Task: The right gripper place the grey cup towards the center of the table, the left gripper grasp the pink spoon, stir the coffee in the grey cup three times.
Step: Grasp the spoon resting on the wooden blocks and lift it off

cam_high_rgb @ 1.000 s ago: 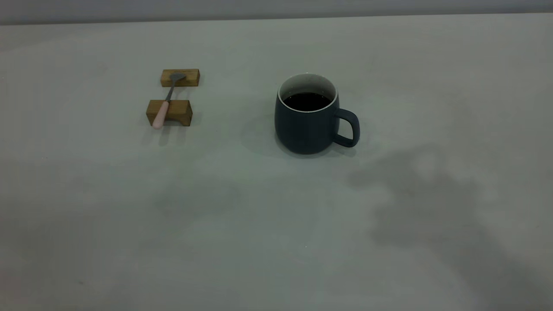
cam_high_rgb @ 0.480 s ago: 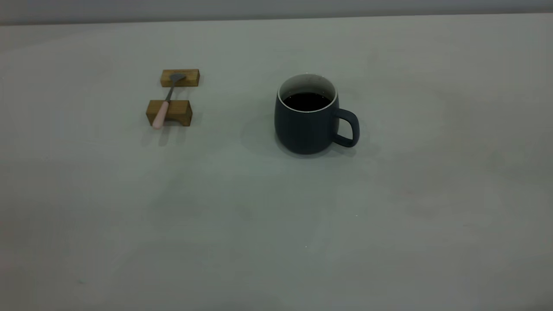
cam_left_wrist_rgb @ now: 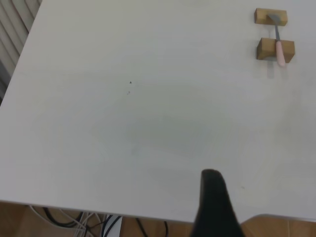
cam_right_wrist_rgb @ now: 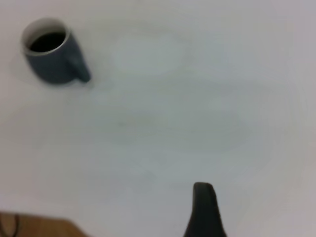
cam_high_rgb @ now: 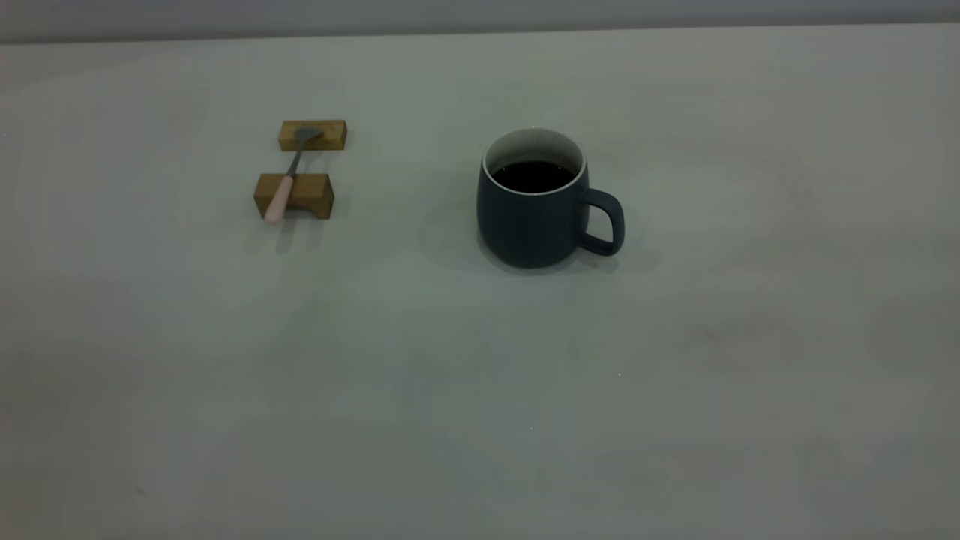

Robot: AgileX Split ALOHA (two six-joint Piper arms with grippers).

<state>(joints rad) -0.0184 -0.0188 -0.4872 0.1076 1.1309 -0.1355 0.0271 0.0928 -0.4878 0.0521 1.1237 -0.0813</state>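
Observation:
The grey cup (cam_high_rgb: 534, 221) stands upright near the middle of the table (cam_high_rgb: 480, 390), its handle pointing to the exterior view's right. Dark coffee (cam_high_rgb: 534, 176) fills it partway. The pink spoon (cam_high_rgb: 282, 196) lies across two wooden blocks to the cup's left, pink handle toward the front and metal bowl on the far block. Neither arm appears in the exterior view. The left wrist view shows the spoon (cam_left_wrist_rgb: 280, 52) far from a dark part of my left gripper (cam_left_wrist_rgb: 213, 207). From the right wrist, the cup (cam_right_wrist_rgb: 53, 61) sits well away from my right gripper (cam_right_wrist_rgb: 203, 212).
Two tan wooden blocks (cam_high_rgb: 313, 135) (cam_high_rgb: 294, 195) carry the spoon. The table's near edge (cam_left_wrist_rgb: 98, 207) runs across the left wrist view, with cables (cam_left_wrist_rgb: 101, 223) below it. A wall rises behind the table's far edge (cam_high_rgb: 480, 28).
A large arm shadow on the table's right front has faded and gone from the exterior view. Cup, spoon and blocks have not moved.

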